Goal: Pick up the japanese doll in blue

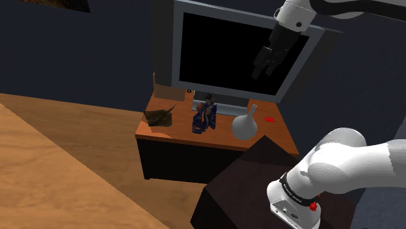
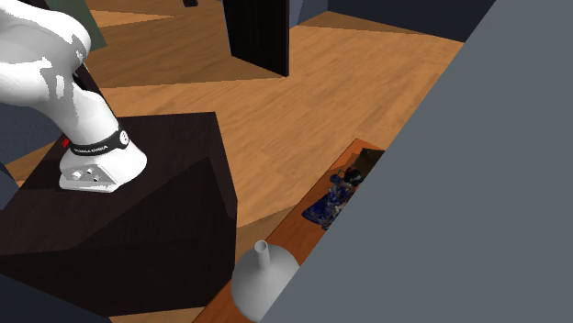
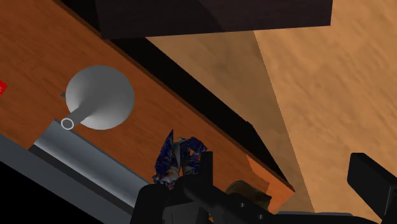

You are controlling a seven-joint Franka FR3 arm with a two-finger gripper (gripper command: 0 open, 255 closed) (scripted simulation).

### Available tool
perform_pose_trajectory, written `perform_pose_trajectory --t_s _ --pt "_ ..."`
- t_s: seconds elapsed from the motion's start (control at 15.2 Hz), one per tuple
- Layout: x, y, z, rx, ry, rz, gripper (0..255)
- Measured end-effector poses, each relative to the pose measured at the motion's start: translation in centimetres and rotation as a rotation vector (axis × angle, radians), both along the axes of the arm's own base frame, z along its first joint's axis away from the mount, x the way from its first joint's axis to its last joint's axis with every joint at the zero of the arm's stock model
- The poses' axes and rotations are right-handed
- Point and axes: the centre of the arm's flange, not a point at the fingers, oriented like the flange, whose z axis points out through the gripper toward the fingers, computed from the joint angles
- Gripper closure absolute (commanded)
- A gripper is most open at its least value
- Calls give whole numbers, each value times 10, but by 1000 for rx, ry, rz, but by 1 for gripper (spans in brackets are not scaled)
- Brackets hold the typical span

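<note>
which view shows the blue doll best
Shoulder view: the doll stands whole on the wooden cabinet. The second exterior view catches part of it past the grey monitor; the wrist view sees it from above, partly covered.

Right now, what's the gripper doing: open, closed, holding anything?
Gripper: open, holding nothing, well clear of the blue doll.

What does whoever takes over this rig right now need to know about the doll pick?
Claw: open, empty, up in front of the screen, above the cabinet.
Doll: blue, upright on the cabinet top, between a flat brown thing and a grey vase, touching neither.
Done: nothing grasped yet.
Left: come down over the doll, close on it, lift.
</note>
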Motion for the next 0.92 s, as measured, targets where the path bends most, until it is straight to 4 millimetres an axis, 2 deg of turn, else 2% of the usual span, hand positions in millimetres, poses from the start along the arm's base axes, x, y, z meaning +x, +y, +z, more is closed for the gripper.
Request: perform_pose_trajectory --t_s 0.07,0.2,0.73,0.92 --pt "0 0 0 0 0 0 0" --pt "8 -7 -13 2 -1 4 0" --pt "53 -45 -93 13 -15 31 0" --pt "78 -58 -124 17 -21 41 0"
